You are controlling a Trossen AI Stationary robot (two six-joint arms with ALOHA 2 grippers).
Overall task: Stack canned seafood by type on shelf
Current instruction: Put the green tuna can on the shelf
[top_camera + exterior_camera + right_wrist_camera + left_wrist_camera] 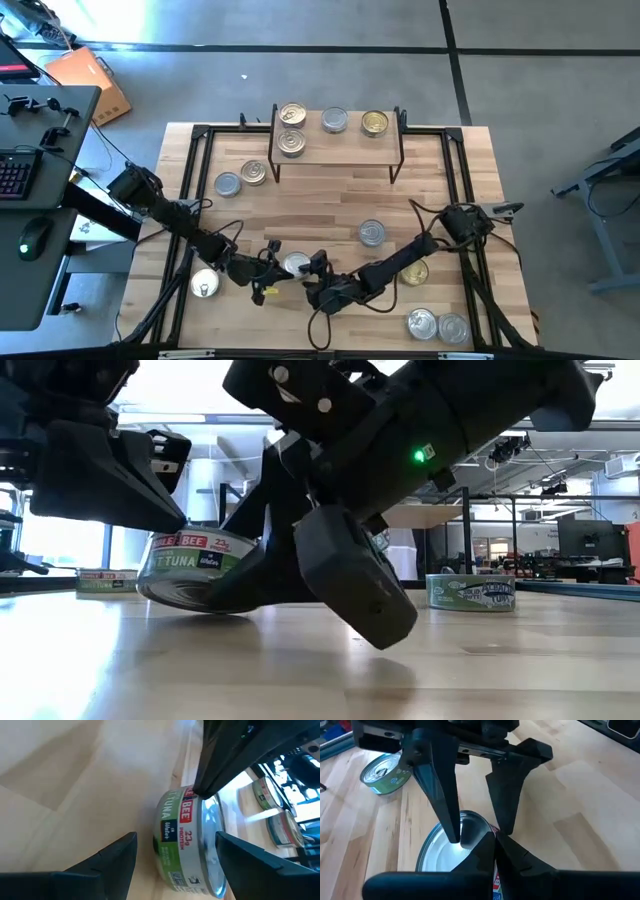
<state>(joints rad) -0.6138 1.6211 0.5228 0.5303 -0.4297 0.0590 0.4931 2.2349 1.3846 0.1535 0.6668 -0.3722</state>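
Butcher-block tabletop (330,195) carries your tuna tin (187,842): left gripper (490,840) pinches its rim shut, tilting it in the low view; right gripper (175,857) straddles it open, with bare wood beyond the fingers.

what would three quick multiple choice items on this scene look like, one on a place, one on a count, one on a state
1. Where is the tuna tin that both arms are working on?
A. on the shelf
B. on the tabletop near its front edge
C. on the floor

2. How many tins stand on the shelf?
A. two
B. four
C. six

3. How does the right gripper stand?
A. open, fingers either side of the tuna tin
B. shut on the tin
C. out of view

Key: 1 B, the high view shows it on the table between the two grippers; 2 B, four lids sit on the rack's top; 3 A, the right wrist view shows its fingers apart, while the left gripper pinches the tin's rim.
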